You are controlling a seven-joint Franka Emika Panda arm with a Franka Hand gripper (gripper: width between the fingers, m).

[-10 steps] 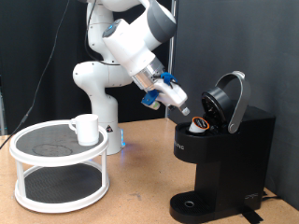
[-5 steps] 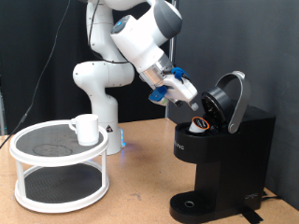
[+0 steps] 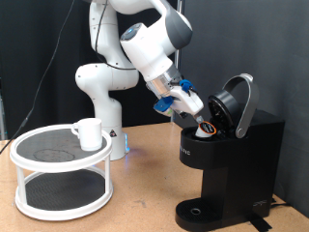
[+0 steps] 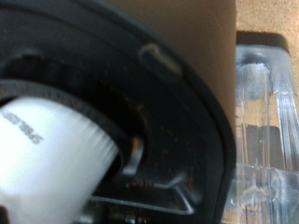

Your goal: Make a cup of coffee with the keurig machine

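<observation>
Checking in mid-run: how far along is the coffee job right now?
Done: the keurig machine has its lid open and a pod sits in the holder. In hand: the gripper hovers just above that pod, with nothing visible between its fingers. Left: the lid is not closed, and the cup is on the white stand at the exterior view's left, not on the drip base.

Pincer point(image 3: 197, 109) fingertips hidden; wrist view blurred

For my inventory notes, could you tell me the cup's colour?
The cup is plain white, clearest in the exterior view.
</observation>
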